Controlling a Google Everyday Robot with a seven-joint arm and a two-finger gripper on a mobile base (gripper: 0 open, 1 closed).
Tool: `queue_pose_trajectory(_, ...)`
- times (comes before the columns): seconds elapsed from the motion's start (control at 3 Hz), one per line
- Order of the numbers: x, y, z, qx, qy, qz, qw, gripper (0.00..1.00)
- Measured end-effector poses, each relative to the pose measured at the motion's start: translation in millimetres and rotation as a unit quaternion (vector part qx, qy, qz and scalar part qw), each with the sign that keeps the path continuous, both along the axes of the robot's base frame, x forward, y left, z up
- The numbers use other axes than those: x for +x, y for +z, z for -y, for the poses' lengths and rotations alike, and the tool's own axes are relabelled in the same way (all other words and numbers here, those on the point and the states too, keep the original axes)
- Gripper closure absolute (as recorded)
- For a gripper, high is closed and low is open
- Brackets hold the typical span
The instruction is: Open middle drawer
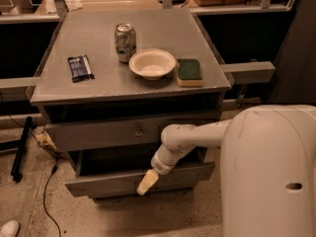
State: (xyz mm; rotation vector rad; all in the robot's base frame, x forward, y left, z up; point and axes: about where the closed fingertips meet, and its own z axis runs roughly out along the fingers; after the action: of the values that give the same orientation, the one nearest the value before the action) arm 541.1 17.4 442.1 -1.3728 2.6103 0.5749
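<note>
- Nearest of all, the white robot body (269, 174) fills the lower right, and its arm (190, 137) reaches out to the left and bends down toward the cabinet front.
- The gripper (147, 181) hangs at the end of that arm with its pale yellow tip slanting down and to the left.
- It sits right over the centre of the middle drawer (98, 184). It is spread open, but I cannot tell whether it truly touches the front.
- The middle drawer is the grey, low front under the gripper, standing out from the cabinet with a dark open gap behind its top edge.
- Its long axis runs left to right, rising a little toward the right, and its face points out toward us.
- Just above and set further back is the upper drawer (98, 135), a wider grey front with a small knob (138, 131) at its middle.
- Down on the floor to the left, a dark cable (48, 186) trails beside the cabinet.
- Up on the grey table top (163, 31), a dark packet (80, 67) lies at the left.
- A pale bowl (152, 63) sits near the front edge, with a green sponge (189, 72) just beside it on the right.
- Farthest back, a drink can (125, 42) stands upright just behind the bowl.
</note>
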Motion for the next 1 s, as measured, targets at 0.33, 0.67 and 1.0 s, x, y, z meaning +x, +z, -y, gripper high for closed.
queue_pose_trajectory(0.33, -32.8, 10.9, 12.2, 0.025, -0.032, -0.009, 0.9991, 0.00)
queue_pose_trajectory(0.67, -32.6, 11.0, 12.2, 0.025, -0.032, -0.009, 0.9991, 0.00)
queue_pose_trajectory(1.0, -33.8, 11.4, 11.7, 0.029, -0.031, -0.014, 0.9990, 0.00)
